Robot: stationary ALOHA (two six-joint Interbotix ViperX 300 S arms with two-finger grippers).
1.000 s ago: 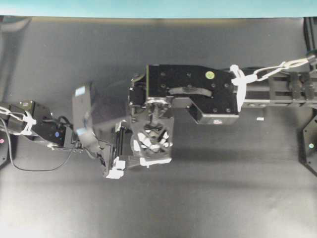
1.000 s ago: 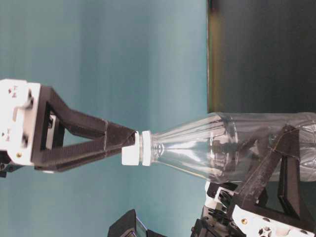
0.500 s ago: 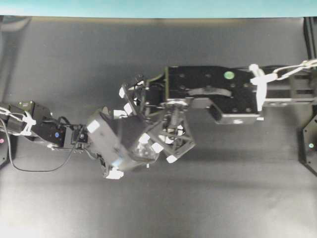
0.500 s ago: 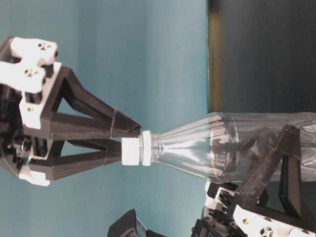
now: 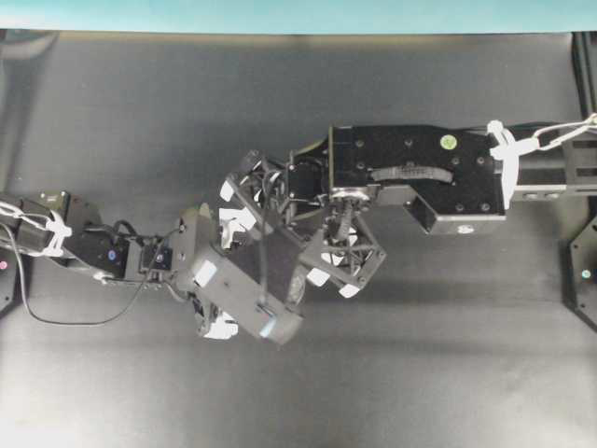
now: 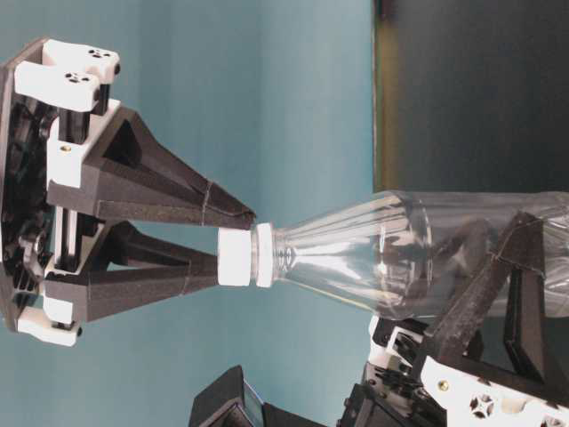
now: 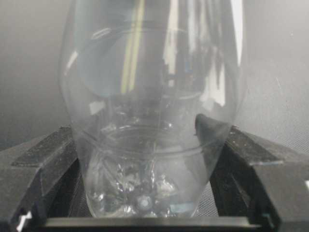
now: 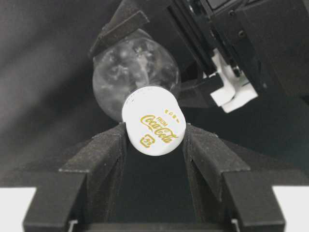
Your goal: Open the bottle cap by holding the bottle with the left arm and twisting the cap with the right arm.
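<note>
The clear bottle (image 6: 400, 258) stands upright on the table, its lower body clamped between the black fingers of my left gripper (image 7: 145, 145). One left finger (image 7: 241, 150) presses against the bottle's wall. The white bottle cap (image 8: 154, 126), printed with gold lettering, sits between the tips of my right gripper (image 8: 154, 136), which is shut on it. In the table-level view the right gripper (image 6: 233, 245) pinches the cap (image 6: 236, 256) from both sides. From overhead the right arm (image 5: 410, 173) and the left arm (image 5: 93, 250) meet at the middle and hide most of the bottle.
A dark mat (image 5: 140, 112) covers the table, and a teal wall (image 5: 280, 14) runs along its far edge. A loose black cable (image 5: 56, 320) trails from the left arm. Black fixtures (image 5: 585, 275) stand at the right edge.
My right gripper has rotated around the cap's axis with the cap still pinched. The right arm shifted a little rightward in the overhead view. The left grip on the bottle has held.
</note>
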